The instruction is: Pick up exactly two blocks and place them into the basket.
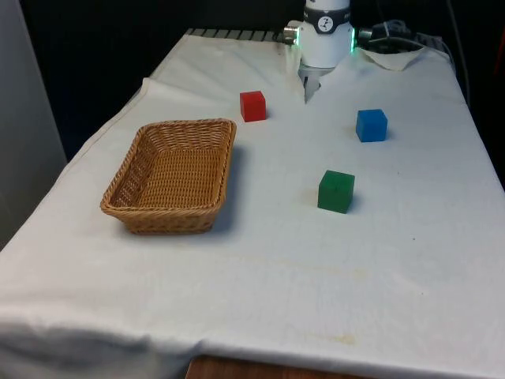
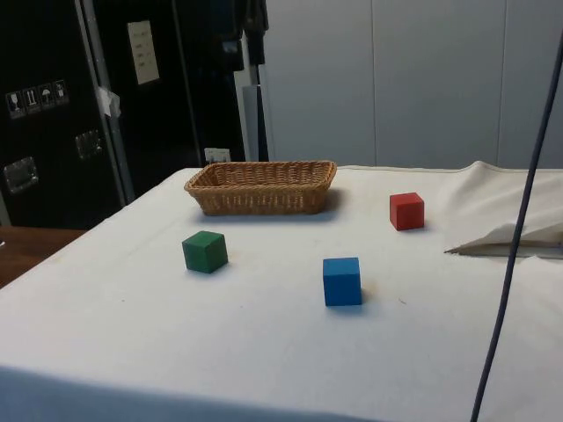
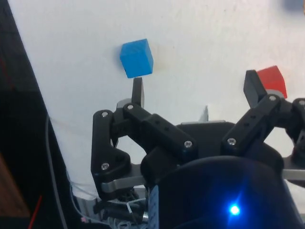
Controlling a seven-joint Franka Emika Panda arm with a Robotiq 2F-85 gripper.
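The woven basket (image 1: pixel 132 205) stands at the front view's left with nothing visible inside; its rim (image 2: pixel 260 167) also shows in the side view. A red block (image 1: pixel 252 106) (image 2: pixel 406 211) sits just beyond the basket's far corner. Toward the front view's right lie a blue block (image 1: pixel 371 125) (image 2: pixel 341 281) and, closer to the camera, a green block (image 1: pixel 336 192) (image 2: pixel 205 251). In the wrist view my gripper (image 3: pixel 195 90) hangs high over the cloth, open, with nothing between its fingers. One fingertip (image 3: pixel 137 90) points at the blue block (image 3: pixel 137 58); the other partly covers the red block (image 3: pixel 272 80).
The robot's white base (image 1: pixel 325 35) stands at the table's far end. A raised fold of the cloth (image 2: pixel 501 242) lies near it. The table edge drops off beside the basket at the front view's left.
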